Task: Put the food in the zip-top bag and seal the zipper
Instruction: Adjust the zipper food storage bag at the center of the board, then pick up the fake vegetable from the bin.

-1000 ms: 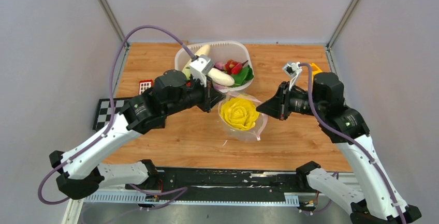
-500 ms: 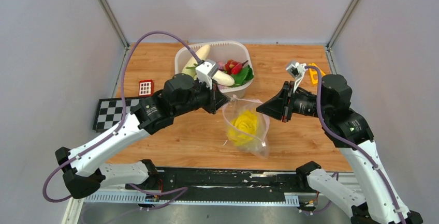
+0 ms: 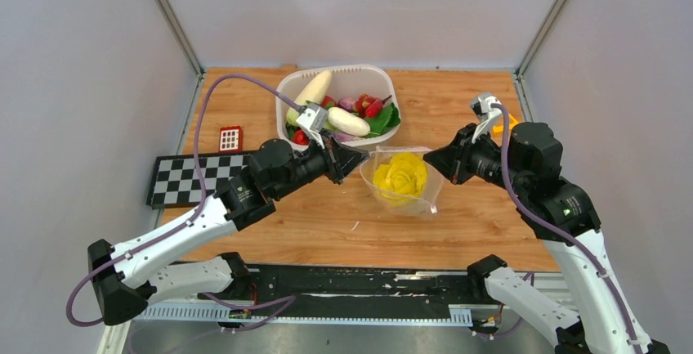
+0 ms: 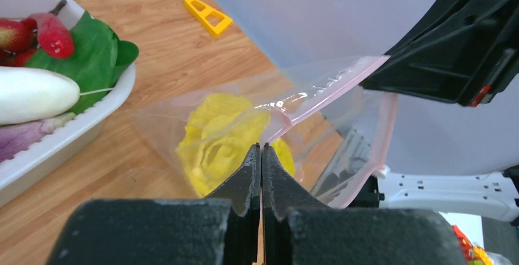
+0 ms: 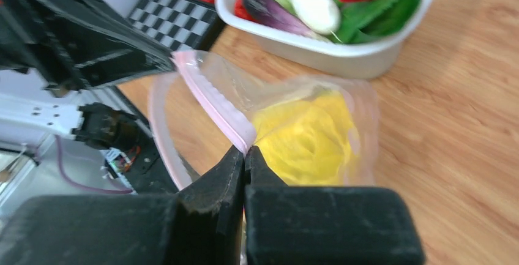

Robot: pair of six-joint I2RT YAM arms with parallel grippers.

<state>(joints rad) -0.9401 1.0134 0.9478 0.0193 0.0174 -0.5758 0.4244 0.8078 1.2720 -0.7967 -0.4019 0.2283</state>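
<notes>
Your left end effector (image 3: 356, 161) and right end effector (image 3: 431, 160) are both clamped on the zipper (image 4: 330, 89) of the zip-top bag (image 3: 411, 197). The yellow cabbage (image 3: 400, 174) sits inside.

White plastic tub (image 3: 351, 67) at the wooden table's (image 3: 327, 223) far edge; black-and-white checkerboard sheet (image 3: 192, 176) and small red gridded tile (image 3: 230, 137) by the left edge; yellow triangular frame (image 4: 193, 5) near the right.

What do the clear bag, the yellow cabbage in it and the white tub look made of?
The zip-top bag: thin clear plastic film, glossy, creased, contents visible through it. The yellow cabbage: probably moulded plastic, uniform colour, slight sheen. The white tub: apparently rigid plastic, smooth, with a thick rim.
</notes>
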